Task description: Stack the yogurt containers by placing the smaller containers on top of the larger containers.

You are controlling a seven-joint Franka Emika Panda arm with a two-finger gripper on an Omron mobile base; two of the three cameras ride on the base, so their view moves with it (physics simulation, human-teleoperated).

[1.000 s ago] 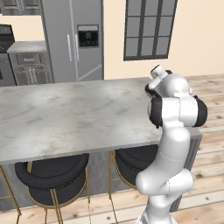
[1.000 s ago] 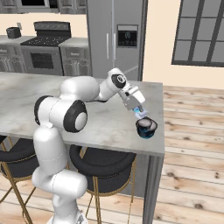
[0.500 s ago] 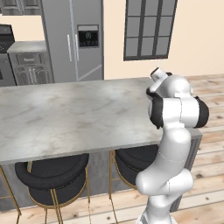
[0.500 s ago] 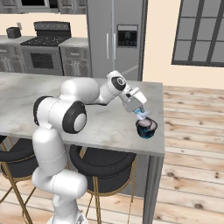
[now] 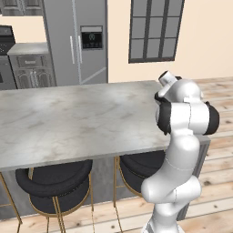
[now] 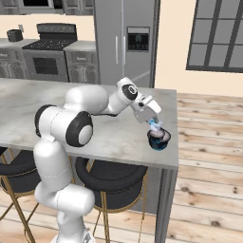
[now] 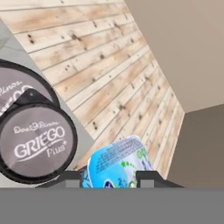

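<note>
The larger container, a squat dark yogurt cup with a pale grey lid, stands near the right front corner of the island counter. My gripper hangs just above and to the left of it, tilted, shut on the smaller container, the light-blue cup. That blue cup sits over the dark cup's back rim, and I cannot tell whether they touch. In the hand view the blue cup lies between my fingertips, with the dark cup's lid to its left.
The counter's right edge runs close beside the dark cup, with wooden floor below. Black stools stand under the front edge. My own arm stands at the right end of the long marble counter.
My gripper, with the blue cup in it, has sunk slightly to the right and closer to the dark cup. The dark cup has stayed in place.
</note>
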